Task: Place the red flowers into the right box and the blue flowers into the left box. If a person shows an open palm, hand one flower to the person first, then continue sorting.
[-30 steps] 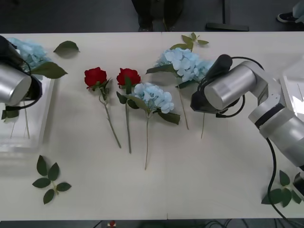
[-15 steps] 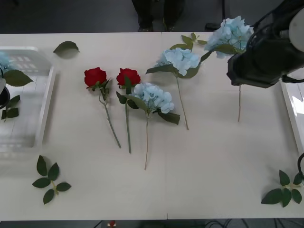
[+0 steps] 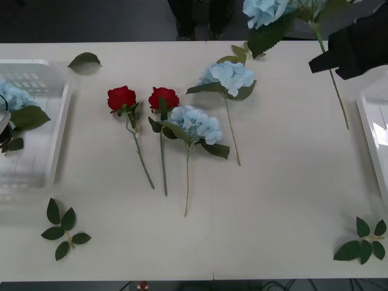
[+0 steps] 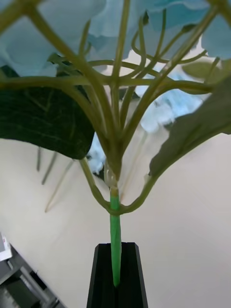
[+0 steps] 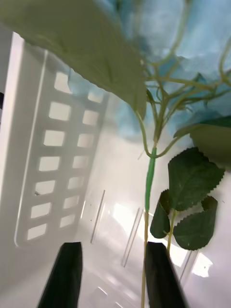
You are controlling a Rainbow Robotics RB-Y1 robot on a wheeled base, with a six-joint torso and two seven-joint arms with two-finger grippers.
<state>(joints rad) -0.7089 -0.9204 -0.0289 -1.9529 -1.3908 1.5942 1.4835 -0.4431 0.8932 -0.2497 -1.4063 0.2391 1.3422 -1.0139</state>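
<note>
My right gripper [image 3: 330, 60] hangs high over the table's far right, shut on the green stem of a blue flower [image 3: 265, 9] whose head is raised at the back. In the right wrist view the black fingers [image 4: 98, 274] clamp that stem [image 4: 114, 226]. My left gripper [image 5: 113, 255] is open above the left box [image 3: 60, 121], where a blue flower [image 3: 13, 96] lies; its stem [image 5: 150, 178] runs beside one finger. Two red flowers [image 3: 122, 97] [image 3: 163, 97] and two more blue flowers [image 3: 195, 123] [image 3: 229, 76] lie mid-table. The right box [image 3: 371, 133] shows at the right edge.
Loose leaf sprigs lie at the front left [image 3: 63, 227], the front right [image 3: 364, 242] and the back middle [image 3: 245, 51]. A single leaf [image 3: 85, 59] rests near the left box's far corner.
My right arm has lifted the blue flower off the table and carried it almost straight up. My left arm has moved left and down, leaving its blue flower in the left box.
</note>
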